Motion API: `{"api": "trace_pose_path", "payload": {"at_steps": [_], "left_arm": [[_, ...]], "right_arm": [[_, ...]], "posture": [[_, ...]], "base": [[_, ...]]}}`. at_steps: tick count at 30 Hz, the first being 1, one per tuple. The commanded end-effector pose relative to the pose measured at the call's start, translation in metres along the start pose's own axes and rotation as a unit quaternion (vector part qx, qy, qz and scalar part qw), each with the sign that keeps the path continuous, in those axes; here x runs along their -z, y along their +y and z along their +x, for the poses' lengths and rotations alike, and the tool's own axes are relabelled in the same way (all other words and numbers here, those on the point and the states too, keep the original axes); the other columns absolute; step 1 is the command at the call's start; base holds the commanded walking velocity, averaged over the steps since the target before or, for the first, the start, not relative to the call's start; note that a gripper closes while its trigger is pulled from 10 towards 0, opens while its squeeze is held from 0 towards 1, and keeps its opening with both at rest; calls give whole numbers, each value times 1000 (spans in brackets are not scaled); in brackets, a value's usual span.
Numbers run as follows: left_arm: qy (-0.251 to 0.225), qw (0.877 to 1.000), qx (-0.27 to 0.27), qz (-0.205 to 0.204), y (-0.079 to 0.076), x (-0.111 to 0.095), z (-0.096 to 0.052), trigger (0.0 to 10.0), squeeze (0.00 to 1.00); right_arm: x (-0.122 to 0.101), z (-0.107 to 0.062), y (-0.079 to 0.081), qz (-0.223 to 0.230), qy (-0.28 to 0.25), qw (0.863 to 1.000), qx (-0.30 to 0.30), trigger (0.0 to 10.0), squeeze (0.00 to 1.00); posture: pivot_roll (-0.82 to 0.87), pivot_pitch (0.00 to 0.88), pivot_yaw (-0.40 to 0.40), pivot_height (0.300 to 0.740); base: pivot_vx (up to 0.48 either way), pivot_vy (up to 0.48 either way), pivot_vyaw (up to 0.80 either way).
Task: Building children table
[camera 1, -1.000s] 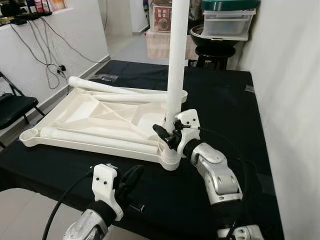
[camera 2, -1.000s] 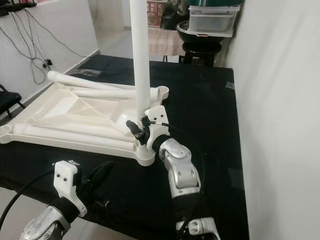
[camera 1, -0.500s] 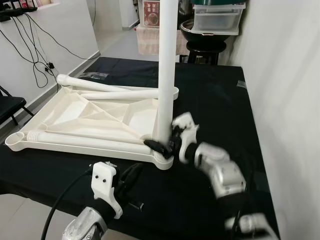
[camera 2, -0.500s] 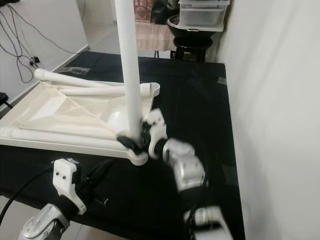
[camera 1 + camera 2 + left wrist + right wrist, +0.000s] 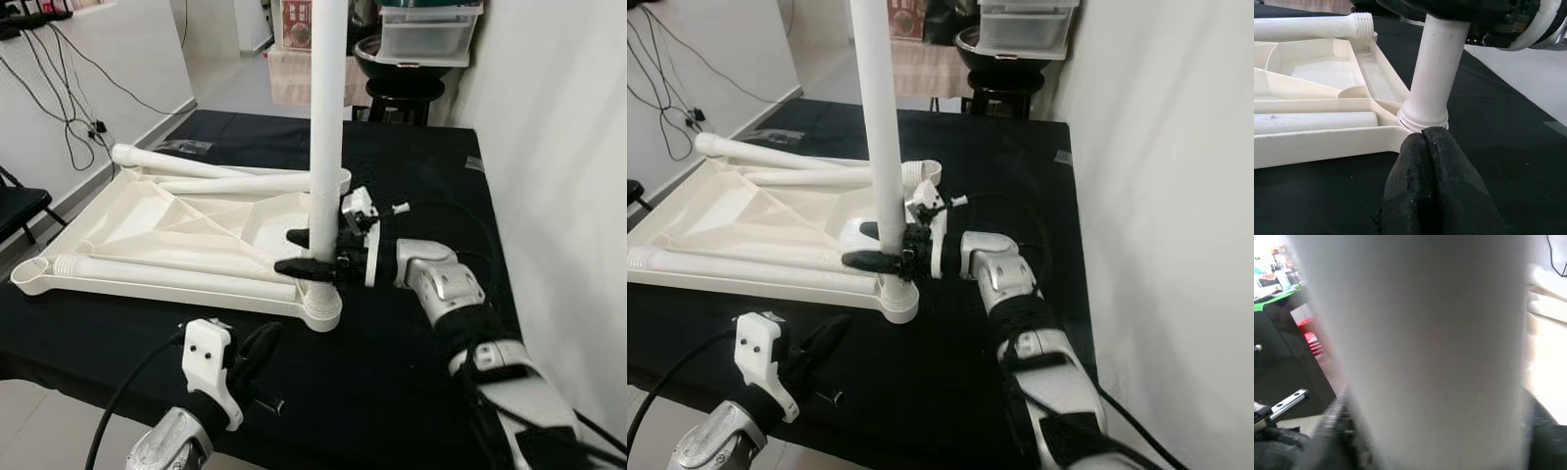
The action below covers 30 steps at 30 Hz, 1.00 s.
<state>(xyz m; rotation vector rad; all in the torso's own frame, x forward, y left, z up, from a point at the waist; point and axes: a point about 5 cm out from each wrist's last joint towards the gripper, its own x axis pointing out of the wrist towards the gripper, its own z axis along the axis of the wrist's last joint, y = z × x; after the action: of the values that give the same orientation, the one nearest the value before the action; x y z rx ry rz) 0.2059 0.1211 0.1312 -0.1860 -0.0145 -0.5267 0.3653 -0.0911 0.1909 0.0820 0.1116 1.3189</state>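
The head views are evenly and brightly lit, with soft shadows cast on the black cloth (image 5: 421,166). Detail is kept sharp. The right wrist view is badly blurred, the white leg (image 5: 1430,347) being out of focus.

A white tube (image 5: 1425,347) stands upright directly before the lens, blurred by closeness and spanning most of the width. Dark finger (image 5: 1339,435) surfaces flank its lower part on both sides, pressed against it. Beyond it on one side: a dark panel (image 5: 1283,357), a red object (image 5: 1311,335), a green surface (image 5: 1273,294). A metal rail (image 5: 1283,402) lies at the lower corner.
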Motion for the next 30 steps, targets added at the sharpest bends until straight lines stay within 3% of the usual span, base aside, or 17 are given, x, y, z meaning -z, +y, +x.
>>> {"api": "trace_pose_path", "payload": {"at_steps": [1, 6, 9, 12, 13, 14, 15, 16, 17, 18, 19, 23, 27, 28, 29, 30], "left_arm": [[12, 1000, -4, 3, 0, 4, -2, 10000, 0], [13, 1000, -3, 1, 0, 5, -2, 10000, 0], [13, 1000, -2, 0, 0, 5, -3, 10000, 0], [13, 1000, -3, 0, 0, 4, -4, 10000, 0], [13, 1000, -3, 1, 1, 4, -5, 10000, 0], [13, 1000, -3, 1, 1, 4, -5, 10000, 0], [13, 1000, -4, 1, 2, 3, -6, 10000, 0], [14, 1000, -3, 2, 4, 2, -7, 10000, 0], [14, 1000, -3, 2, 4, 2, -7, 10000, 0], [15, 1000, -2, 2, 5, 2, -7, 10000, 0], [15, 1000, -3, 1, 6, 2, -7, 10000, 0], [20, 1000, 2, -4, 6, 4, -6, 10000, 0], [12, 1000, -10, -2, 7, 2, -6, 10000, 0], [9, 1000, -14, 0, 8, 2, -6, 10000, 0], [9, 1000, -14, 0, 8, 2, -5, 10000, 0], [10, 1000, -13, 0, 8, 2, -5, 10000, 0]], "right_arm": [[5, 5, 3, 8, 1, 1000, -18, 0, 0], [14, -6, 0, 15, -6, 1000, -10, 0, 0], [25, -21, -1, 0, 2, 1000, 23, 0, 0], [30, -24, 0, 4, 2, 999, 41, 0, 0], [48, -18, 1, -3, 32, 983, 181, 0, 0], [48, -18, 1, -3, 32, 983, 181, 0, 0], [62, -17, 5, 12, 40, 942, 334, 0, 0], [62, -15, 18, -29, 42, 928, 370, 0, 0], [62, -15, 18, -29, 42, 928, 370, 0, 0], [60, -12, 29, -59, 38, 924, 375, 0, 0], [60, -12, 26, -17, 29, 932, 362, 0, 0], [75, -6, 24, 10, 68, 940, 334, 0, 0], [70, -2, 29, -20, 74, 946, 315, 0, 0], [68, -4, 31, -14, 73, 945, 317, 10000, 627], [65, -3, 33, 6, 65, 951, 301, 10000, 1000], [64, -1, 35, 20, 59, 956, 288, 10000, 1000]], "posture": [[44, 39, -4, 740], [38, 39, -2, 740], [37, 50, -4, 740], [36, 56, -6, 740], [28, 65, -5, 740], [28, 65, -5, 740], [15, 75, 1, 740], [15, 79, 12, 740], [15, 79, 12, 740], [8, 77, 19, 740], [-17, 62, 32, 740], [17, 69, 16, 740], [12, 70, 16, 740], [19, 69, 9, 740], [19, 67, 9, 740], [19, 67, 9, 740]], "base": [[0, 0, 0], [0, 0, 0], [0, 0, 0], [0, 0, 0], [0, 0, 0], [0, 0, 0], [0, 0, 0], [0, 0, 0], [0, 0, 0], [0, 0, 0], [0, 0, 0], [0, 0, 0], [0, 0, 0], [0, 0, 0], [0, 0, 0], [0, 0, 0]]}}
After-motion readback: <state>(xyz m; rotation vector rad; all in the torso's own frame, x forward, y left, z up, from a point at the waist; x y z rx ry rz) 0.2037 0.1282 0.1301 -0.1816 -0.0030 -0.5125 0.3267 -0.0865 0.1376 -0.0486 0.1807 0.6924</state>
